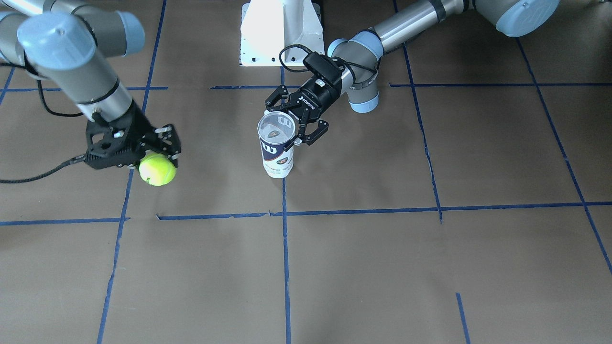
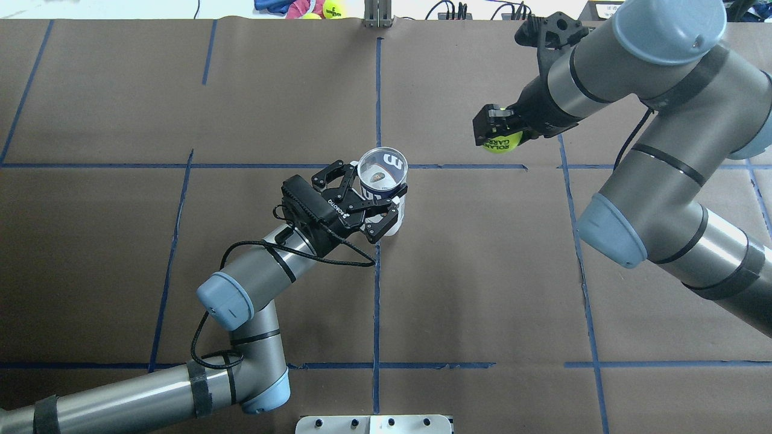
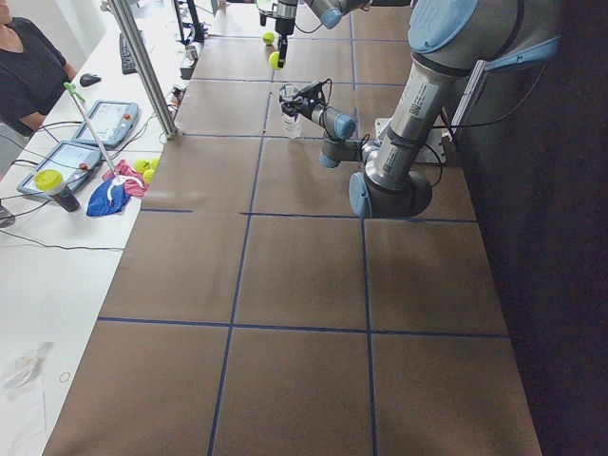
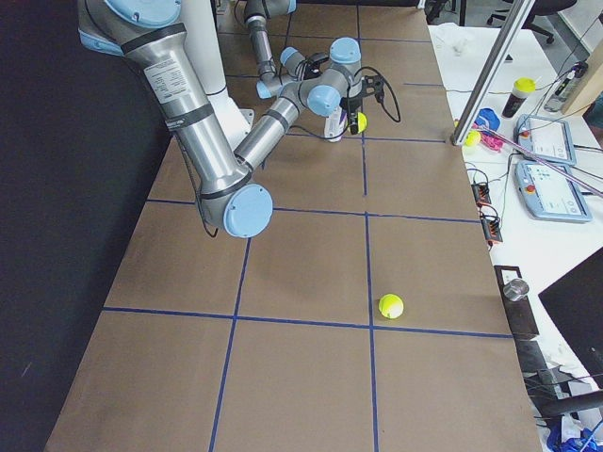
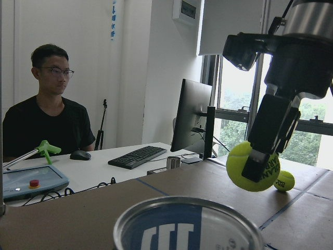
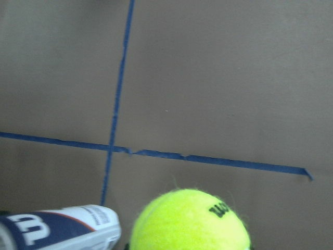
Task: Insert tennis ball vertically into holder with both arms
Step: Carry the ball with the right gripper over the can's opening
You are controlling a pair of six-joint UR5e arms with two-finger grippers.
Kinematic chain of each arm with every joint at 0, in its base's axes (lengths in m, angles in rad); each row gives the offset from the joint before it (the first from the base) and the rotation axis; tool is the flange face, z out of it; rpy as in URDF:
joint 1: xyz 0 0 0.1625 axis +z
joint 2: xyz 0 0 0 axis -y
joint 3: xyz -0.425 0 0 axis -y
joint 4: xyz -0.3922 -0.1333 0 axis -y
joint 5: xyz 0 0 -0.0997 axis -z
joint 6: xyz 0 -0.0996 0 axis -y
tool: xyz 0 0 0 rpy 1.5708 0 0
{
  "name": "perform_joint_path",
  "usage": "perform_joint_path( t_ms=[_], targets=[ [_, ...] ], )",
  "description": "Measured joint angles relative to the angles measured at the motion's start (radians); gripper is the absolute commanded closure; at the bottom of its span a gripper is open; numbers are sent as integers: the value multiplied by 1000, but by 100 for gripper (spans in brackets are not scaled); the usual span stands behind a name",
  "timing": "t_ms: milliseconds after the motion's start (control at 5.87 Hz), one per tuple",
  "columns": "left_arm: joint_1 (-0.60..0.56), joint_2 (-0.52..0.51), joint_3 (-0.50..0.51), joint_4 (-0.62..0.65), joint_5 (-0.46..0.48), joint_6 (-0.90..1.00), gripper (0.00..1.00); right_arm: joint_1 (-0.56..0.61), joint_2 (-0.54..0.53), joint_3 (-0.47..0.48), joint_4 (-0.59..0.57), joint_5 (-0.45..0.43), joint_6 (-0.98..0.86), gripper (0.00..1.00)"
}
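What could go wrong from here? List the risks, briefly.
1. The tennis ball looks about as wide as the mouth of the holder, so slight misalignment could catch it on the rim.
2. The right gripper has its fingers down the ball's sides; they may hit the rim first.
3. The left gripper grips the holder's upper part, close to the right gripper's likely path.
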Motion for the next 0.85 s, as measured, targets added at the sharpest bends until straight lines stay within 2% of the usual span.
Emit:
perform_joint_path(
  t_ms=[341, 852],
  targets=[
    [3, 1, 5, -1, 0, 0, 21, -41, 116, 25, -3, -3, 181, 76],
    [3, 4, 6, 0, 0, 0, 19, -178, 187, 2, -25, -160, 251, 69]
  ],
)
